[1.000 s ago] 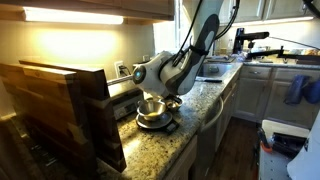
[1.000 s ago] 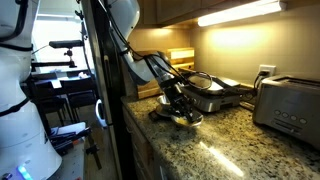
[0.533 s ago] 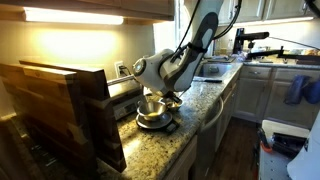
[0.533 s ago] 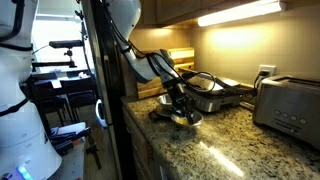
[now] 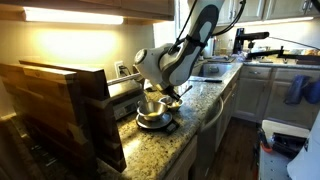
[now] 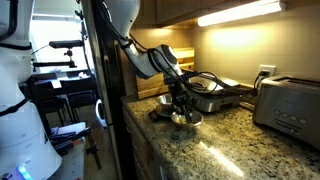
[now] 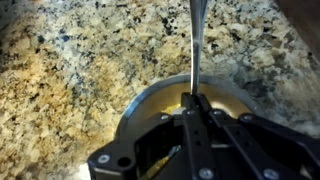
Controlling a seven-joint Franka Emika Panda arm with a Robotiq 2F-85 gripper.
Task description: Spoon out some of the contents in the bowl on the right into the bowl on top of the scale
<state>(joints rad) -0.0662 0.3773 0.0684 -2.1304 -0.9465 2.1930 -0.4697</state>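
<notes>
Gripper (image 7: 195, 108) pinched tight on thin spoon handle (image 7: 197, 45), handle pointing 12 o'clock in wrist view. Bowl (image 7: 138, 105) beneath, on granite counter (image 7: 70, 60). Steel bowl (image 5: 149, 109) atop dark scale (image 5: 158, 125), about 8 o'clock of gripper.

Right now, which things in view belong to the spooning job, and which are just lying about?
Part of the job:
- end effector, shut on the spoon
- bowl beneath it, with yellowish contents
- steel bowl on the scale

Just lying about:
- toaster
- wooden boards
- wall outlet
</notes>
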